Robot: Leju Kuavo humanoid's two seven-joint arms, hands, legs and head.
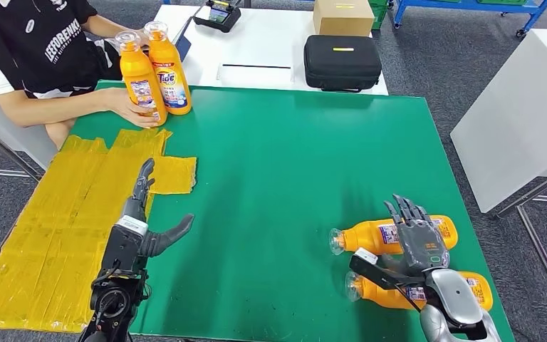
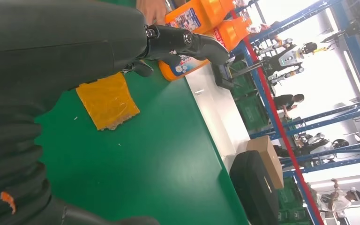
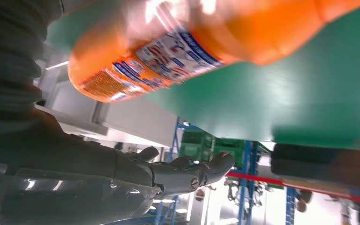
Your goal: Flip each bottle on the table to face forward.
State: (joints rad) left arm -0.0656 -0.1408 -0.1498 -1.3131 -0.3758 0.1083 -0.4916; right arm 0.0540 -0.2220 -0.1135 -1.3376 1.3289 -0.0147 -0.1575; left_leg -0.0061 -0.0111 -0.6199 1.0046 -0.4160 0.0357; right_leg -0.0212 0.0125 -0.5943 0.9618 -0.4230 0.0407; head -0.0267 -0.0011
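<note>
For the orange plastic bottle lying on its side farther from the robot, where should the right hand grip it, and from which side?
Grip the farther orange plastic bottle around its labelled mid-body, coming from above. It lies flat on the green table mat, cap toward the robot's left, and the right hand hovers open over that section.

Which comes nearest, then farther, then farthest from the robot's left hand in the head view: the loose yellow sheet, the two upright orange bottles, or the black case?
1. Loose yellow sheet, just beside the fingertips of the left hand.
2. Upright orange bottles, beyond it at the mat's far left edge, a person's hand on them.
3. Black case, on the white table behind the mat, off to the right.
</note>
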